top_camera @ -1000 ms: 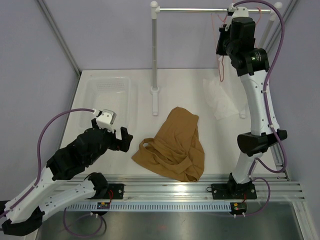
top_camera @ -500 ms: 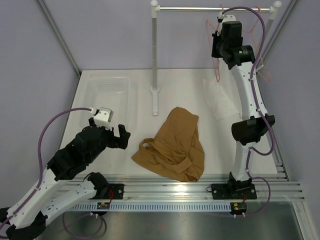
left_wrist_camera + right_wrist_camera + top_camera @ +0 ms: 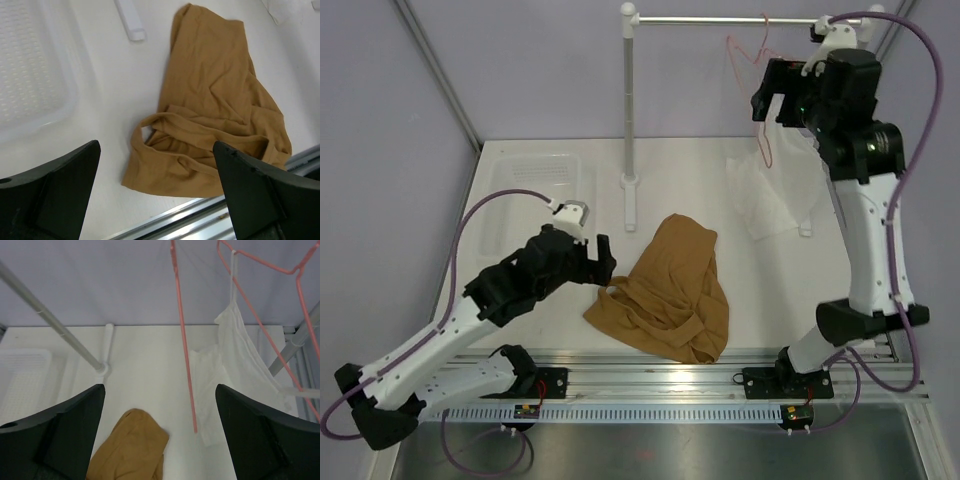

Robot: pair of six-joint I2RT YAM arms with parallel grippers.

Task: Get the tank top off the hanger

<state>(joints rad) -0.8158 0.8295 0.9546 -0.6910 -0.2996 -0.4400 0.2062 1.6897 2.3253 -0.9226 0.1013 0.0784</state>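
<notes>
The tan-brown tank top [image 3: 665,290] lies crumpled on the white table, off any hanger; the left wrist view shows it [image 3: 220,105] just ahead of my fingers. My left gripper [image 3: 603,262] hovers open at its left edge, nothing between the jaws [image 3: 156,145]. A bare pink hanger [image 3: 763,145] hangs from the rack's rail [image 3: 720,18], its wire [image 3: 181,340] straight ahead in the right wrist view. My right gripper [image 3: 778,105] stands open up beside that hanger, holding nothing [image 3: 160,387].
A second pink hanger [image 3: 272,347] carries a white strappy garment [image 3: 235,355] that drapes down to the table [image 3: 760,200]. The rack's post [image 3: 629,100] stands behind the tank top. A clear tray [image 3: 535,195] sits at the far left. A metal rail [image 3: 670,375] runs along the front.
My right gripper has opened and drawn back to the right from the rail, leaving the pink hanger hanging. My left arm has moved right, up to the tank top's edge.
</notes>
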